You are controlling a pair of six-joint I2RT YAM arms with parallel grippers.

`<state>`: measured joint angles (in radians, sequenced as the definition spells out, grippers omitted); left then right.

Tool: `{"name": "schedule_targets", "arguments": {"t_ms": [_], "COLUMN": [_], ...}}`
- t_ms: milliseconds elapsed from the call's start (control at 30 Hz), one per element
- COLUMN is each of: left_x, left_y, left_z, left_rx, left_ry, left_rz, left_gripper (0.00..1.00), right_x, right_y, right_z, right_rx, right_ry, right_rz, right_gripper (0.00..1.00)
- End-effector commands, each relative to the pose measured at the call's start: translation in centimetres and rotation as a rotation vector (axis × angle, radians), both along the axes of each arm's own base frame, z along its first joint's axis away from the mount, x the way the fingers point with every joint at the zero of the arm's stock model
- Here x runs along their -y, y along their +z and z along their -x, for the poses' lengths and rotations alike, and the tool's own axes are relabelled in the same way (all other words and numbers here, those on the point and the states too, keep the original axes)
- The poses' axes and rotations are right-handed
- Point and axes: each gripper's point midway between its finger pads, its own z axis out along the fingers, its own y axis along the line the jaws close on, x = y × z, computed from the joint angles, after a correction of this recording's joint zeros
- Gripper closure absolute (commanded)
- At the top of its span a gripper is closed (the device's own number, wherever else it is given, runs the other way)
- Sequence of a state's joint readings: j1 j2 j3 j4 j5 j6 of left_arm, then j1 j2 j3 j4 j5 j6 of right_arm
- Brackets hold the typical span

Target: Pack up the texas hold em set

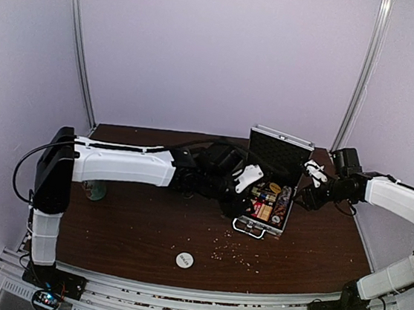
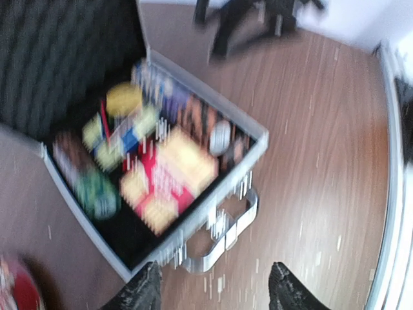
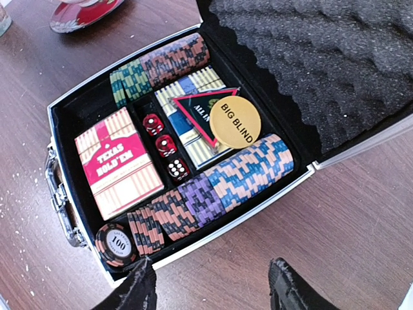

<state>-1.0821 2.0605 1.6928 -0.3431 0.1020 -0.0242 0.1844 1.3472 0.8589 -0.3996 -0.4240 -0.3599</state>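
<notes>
Briefcase [image 3: 310, 71] open mid-way across the table [image 1: 132, 221], chip rows [image 3: 245, 174], red card box [image 3: 117, 161], dice [image 3: 166, 145] and BIG BLIND disc [image 3: 235, 123] already seated inside, white disc [image 1: 184, 259] left out near the front edge, lid yet to shut, left gripper [image 2: 213, 284] and right gripper [image 3: 214, 287] both spread, holding nothing.

In the overhead view we see soft, even light; the pale walls [image 1: 219, 52] look a little violet and washed out. The dark table [image 1: 132, 221] gives almost no glare, and shadows on it are faint. This view is somewhat grainy, and small details are not sharp. In the left wrist view we find strong motion blur: the briefcase [image 2: 258, 145] and its contents smear into colour patches, with white streaks along the rim. The right wrist view is bright and sharp; we can read the print on the card box [image 3: 116, 165], and the table there has a mild sheen.
</notes>
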Motion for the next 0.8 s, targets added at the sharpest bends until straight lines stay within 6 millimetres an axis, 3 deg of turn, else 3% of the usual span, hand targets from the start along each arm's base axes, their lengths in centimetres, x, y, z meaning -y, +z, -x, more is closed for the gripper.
{"name": "schedule_targets", "arguments": {"t_ms": [0,133,267,567,733,767], "left_x": [-8.0,-13.3,-16.2,-16.9,-16.3,-16.0], "left_y": [-6.9,-9.9,-11.7,-13.4,-12.6,-12.2], "left_z": [3.4,6.2,7.7,9.2,9.7,9.7], "left_rx": [-0.15,-0.249,-0.311,-0.389,-0.413,-0.411], "left_ry": [0.046,0.063,0.088,0.074,0.052,0.048], "left_rz": [-0.347,-0.523,-0.608,-0.647,-0.609,-0.589], "left_gripper": [0.41,0.38,0.35,0.33,0.32,0.24], "right_x": [-0.3,-0.3,-0.3,-0.3,-0.4,-0.4], "right_y": [-0.2,-0.2,-0.2,-0.1,-0.2,-0.2], "right_z": [0.3,0.4,0.4,0.5,0.6,0.5], "right_rx": [-0.014,-0.016,-0.016,-0.015,-0.016,-0.016], "right_ry": [0.031,0.038,0.04,0.042,0.044,0.044], "right_rz": [-0.009,-0.01,-0.008,-0.008,-0.01,-0.011], "right_gripper": [0.4,0.39,0.39,0.39,0.39,0.39]}}
